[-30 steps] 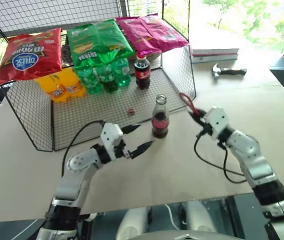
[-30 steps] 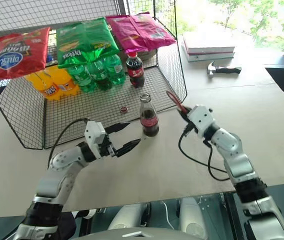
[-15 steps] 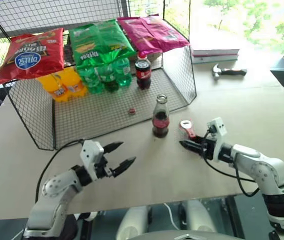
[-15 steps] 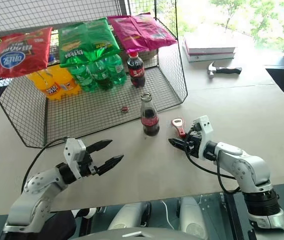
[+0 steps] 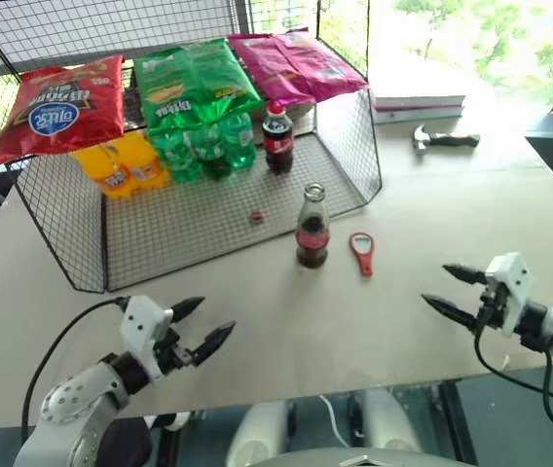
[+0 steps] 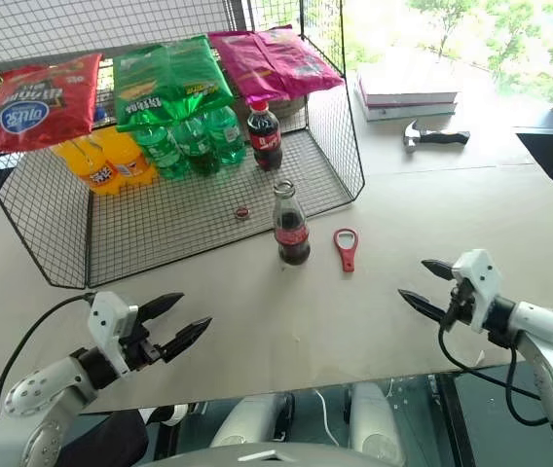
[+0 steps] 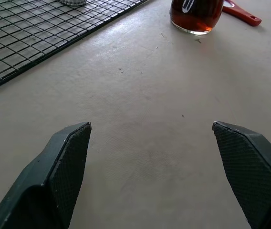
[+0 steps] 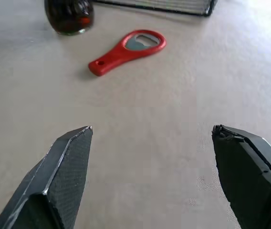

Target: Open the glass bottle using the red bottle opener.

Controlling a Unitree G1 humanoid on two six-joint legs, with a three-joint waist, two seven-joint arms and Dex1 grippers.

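The glass bottle (image 5: 312, 230) stands upright on the table just in front of the wire basket, uncapped, with dark drink in its lower half. The red bottle opener (image 5: 361, 252) lies flat on the table just right of the bottle, loop head pointing away from me; it shows too in the right wrist view (image 8: 126, 51). A small round cap (image 5: 255, 216) rests on the basket floor. My left gripper (image 5: 199, 325) hovers open near the table's front left, empty. My right gripper (image 5: 445, 291) is open and empty at the front right, well clear of the opener.
The wire basket (image 5: 82, 243) at the back left holds snack bags, green and orange plastic bottles and a red-capped cola bottle (image 5: 276, 139). A hammer (image 5: 444, 139) and a stack of books (image 5: 418, 100) lie at the back right.
My right gripper opened and let go of the red bottle opener, which now lies on the table, then drew back to the right. My left gripper drew back toward the front left.
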